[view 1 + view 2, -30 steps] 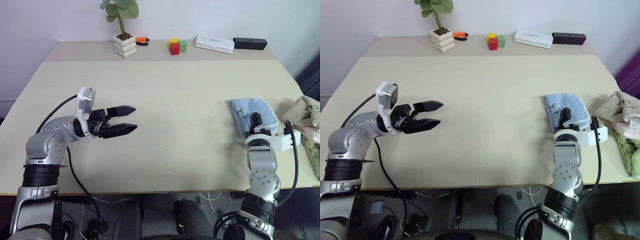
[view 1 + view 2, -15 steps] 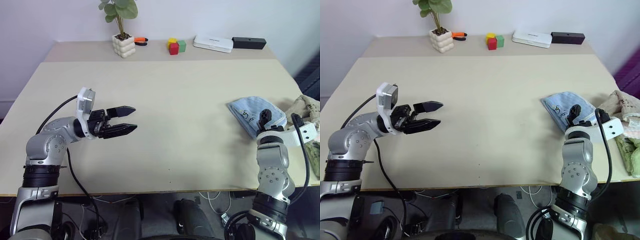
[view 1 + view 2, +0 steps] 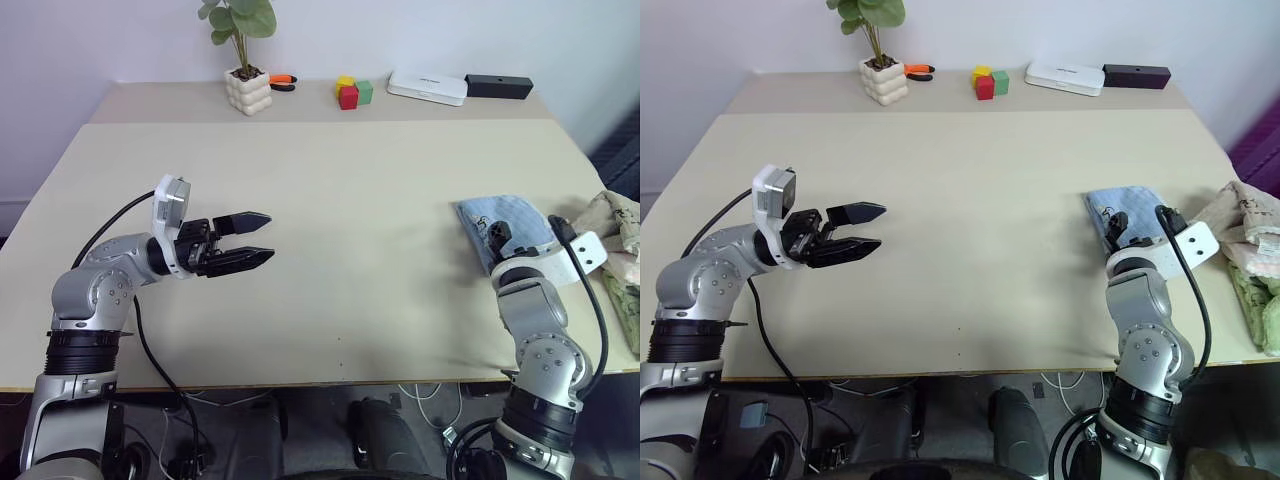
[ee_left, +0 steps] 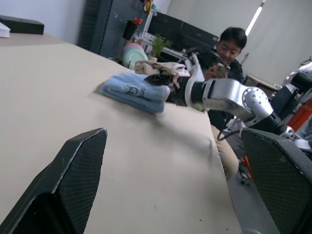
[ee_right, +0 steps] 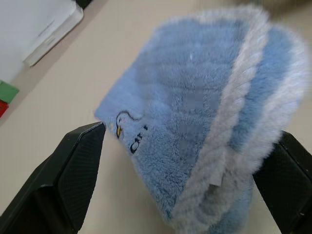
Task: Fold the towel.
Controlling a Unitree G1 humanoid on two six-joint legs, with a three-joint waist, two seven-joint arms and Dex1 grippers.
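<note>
The right gripper (image 3: 497, 234) sits at the near edge of the towel (image 3: 505, 224), its two black fingers spread wide on either side of the folded cloth; in the right wrist view one finger (image 5: 73, 180) stands at the embroidered side and the other finger (image 5: 287, 180) at the layered hem side, and whether either pad actually presses the terry I cannot tell; the towel itself is a light blue bundle, folded over into several layers with a paler stitched hem curving along the stacked edges, and a small dark embroidered mark (image 5: 127, 130) shows near one corner; it lies on the beige table (image 3: 350, 200) at about four o'clock from the table's centre, near the right edge; just past it, at three o'clock, a heap of beige patterned cloth (image 3: 612, 225) lies close beside but apart from the towel.

The left gripper (image 3: 250, 240) hangs above the table at about eight o'clock from the centre, well apart from the towel, fingers wide apart and holding nothing, pointing across toward the right side.

Along the far shelf at twelve o'clock stand a potted plant (image 3: 246, 75), coloured blocks (image 3: 352, 92), a white box (image 3: 428, 87) and a black box (image 3: 499, 86); in the left wrist view a seated person (image 4: 225, 53) shows beyond the table.
</note>
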